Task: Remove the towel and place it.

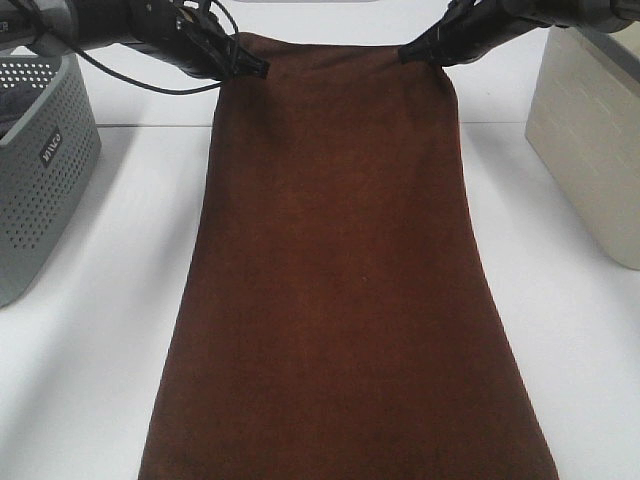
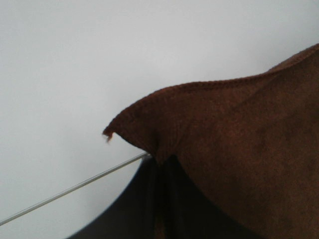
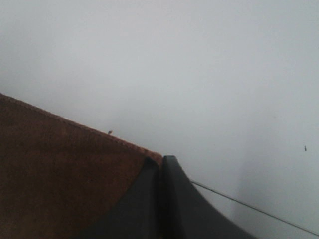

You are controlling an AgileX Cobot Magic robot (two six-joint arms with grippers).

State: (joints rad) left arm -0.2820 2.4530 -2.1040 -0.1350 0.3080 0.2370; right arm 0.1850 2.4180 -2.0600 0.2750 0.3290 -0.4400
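The dark brown towel point(image 1: 335, 280) hangs stretched between both grippers and fills the middle of the high view, its lower end running past the picture's near edge. My left gripper point(image 1: 258, 70) is shut on the towel's upper left corner. My right gripper point(image 1: 408, 52) is shut on the upper right corner. The left wrist view shows the towel's corner point(image 2: 234, 139) bunched over the closed black fingers point(image 2: 149, 199). In the right wrist view the towel's hemmed edge point(image 3: 65, 179) is pinched by the closed fingers point(image 3: 174, 204).
A grey perforated basket point(image 1: 40, 170) stands at the left edge of the white table point(image 1: 570, 350). A beige box point(image 1: 590, 130) stands at the right. Black cables loop off the left arm near the basket.
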